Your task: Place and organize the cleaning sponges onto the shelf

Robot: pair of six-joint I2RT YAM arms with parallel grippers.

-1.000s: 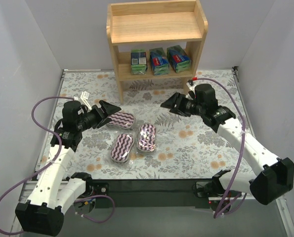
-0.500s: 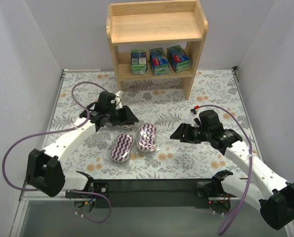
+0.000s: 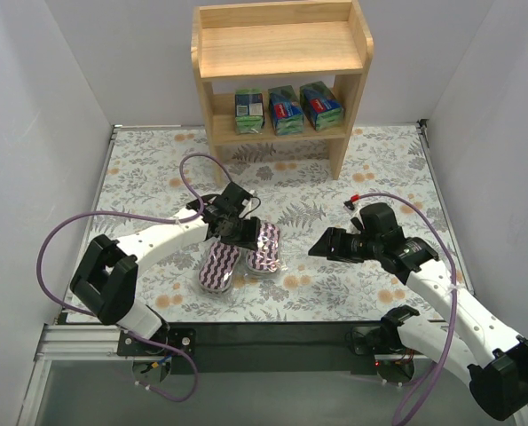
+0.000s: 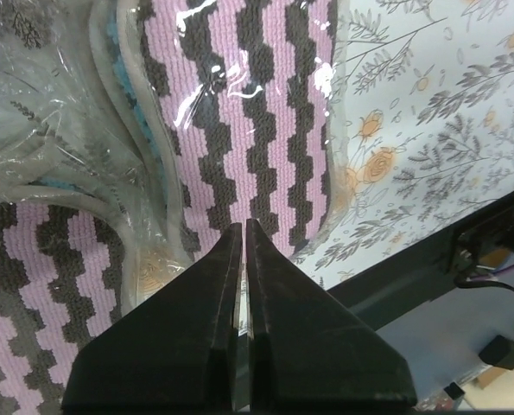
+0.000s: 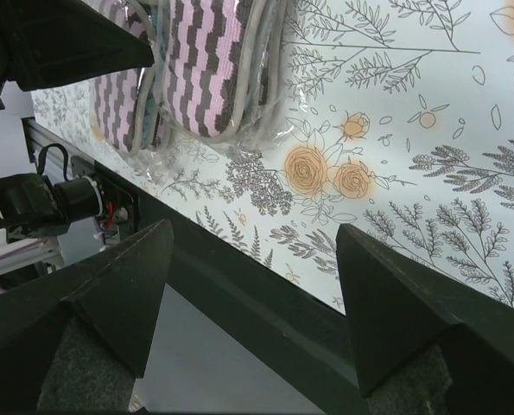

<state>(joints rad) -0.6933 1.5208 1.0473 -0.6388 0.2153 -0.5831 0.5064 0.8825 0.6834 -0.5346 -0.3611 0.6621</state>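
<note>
L end effector [image 3: 241,232] has swung in from 9 o'clock since 1 s ago. It's now low over the purple-striped pads [image 3: 265,248], fingers [image 4: 196,328] pressed together, tips at one pad's clear wrap. R end effector [image 3: 319,246] has pulled back to approx 4 o'clock, spread wide. Two pads show on the floral counter [image 3: 379,169], left of ctr; can't make out a third from above. Shelf [image 3: 281,40] at 12 o'clock: lower tier holds 3 boxy packs [image 3: 286,110] in a row.
</note>
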